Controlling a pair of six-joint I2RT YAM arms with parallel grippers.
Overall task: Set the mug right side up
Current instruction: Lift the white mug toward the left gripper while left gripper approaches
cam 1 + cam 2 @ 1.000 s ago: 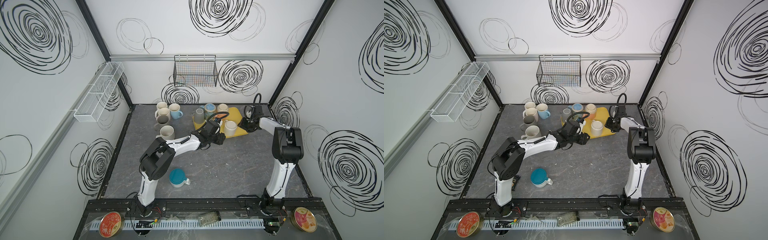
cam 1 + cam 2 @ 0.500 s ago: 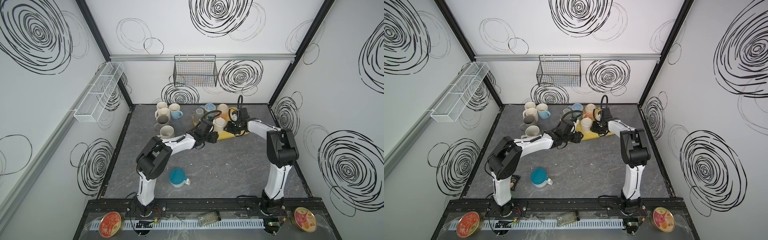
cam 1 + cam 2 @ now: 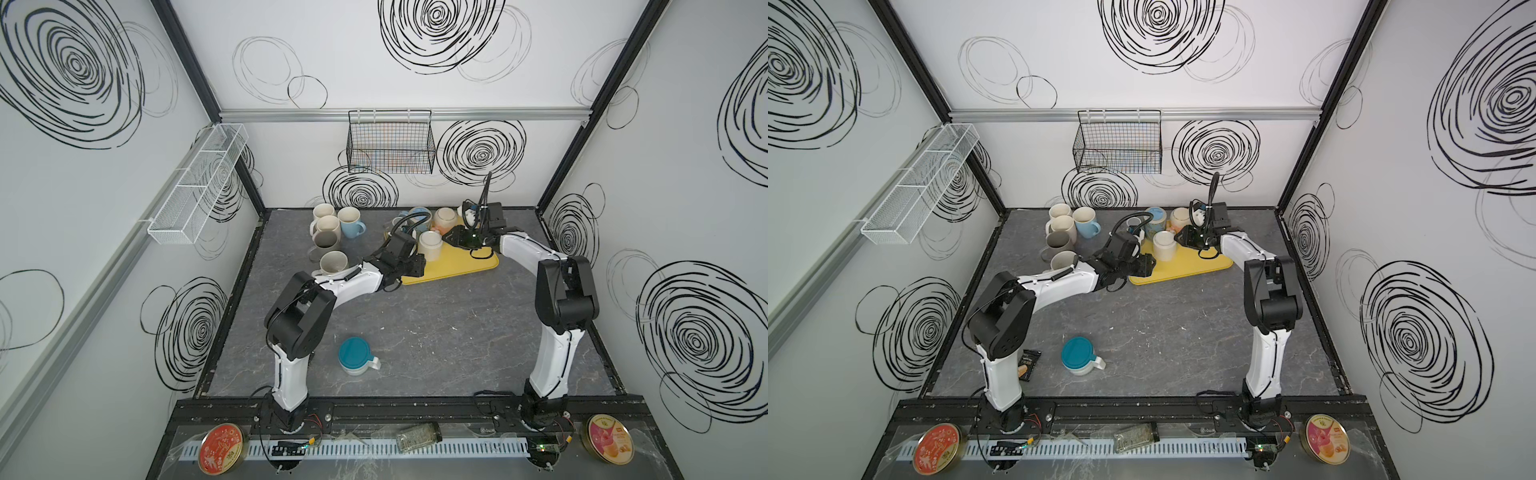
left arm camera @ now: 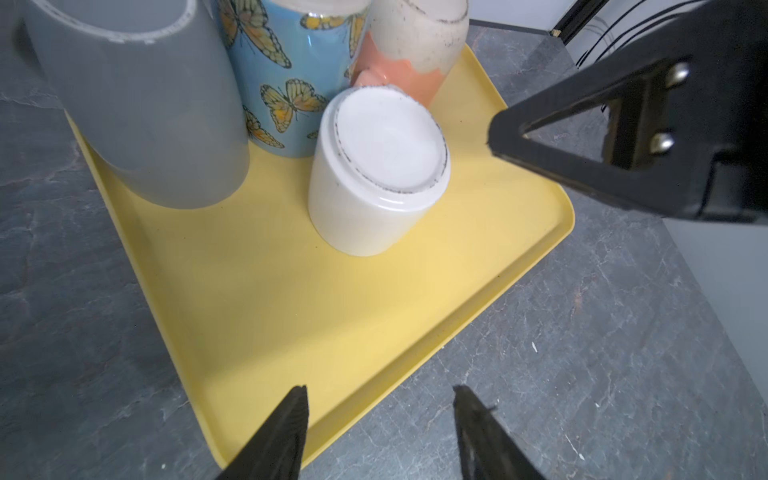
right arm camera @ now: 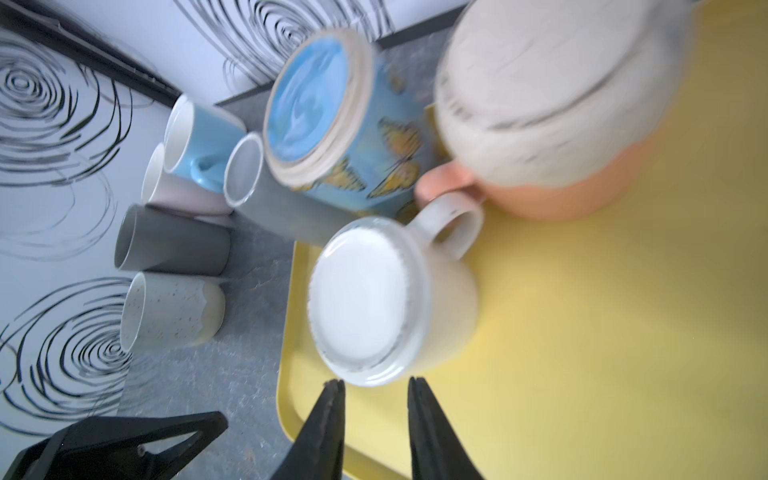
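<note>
A white mug (image 3: 430, 245) (image 3: 1164, 245) stands bottom up on the yellow tray (image 3: 457, 270) (image 3: 1183, 272). Its flat base faces up in the left wrist view (image 4: 380, 166) and the right wrist view (image 5: 365, 299), where its handle points toward the other tray mugs. My left gripper (image 3: 415, 266) (image 4: 380, 392) is open and empty over the tray's near edge, short of the mug. My right gripper (image 3: 451, 239) (image 5: 376, 384) hovers just beside the mug's base, its jaws a narrow gap apart with nothing between them.
Behind the white mug, a grey mug (image 4: 137, 104), a blue butterfly mug (image 4: 286, 70) and a cream-and-orange mug (image 4: 411, 45) stand bottom up. Several upright mugs (image 3: 332, 232) cluster at the back left. A teal-topped mug (image 3: 353, 355) sits at the front.
My right gripper has swung left across the tray to the white mug and its jaws have narrowed. The mug sits slightly further left. My left gripper has drawn back a little.
</note>
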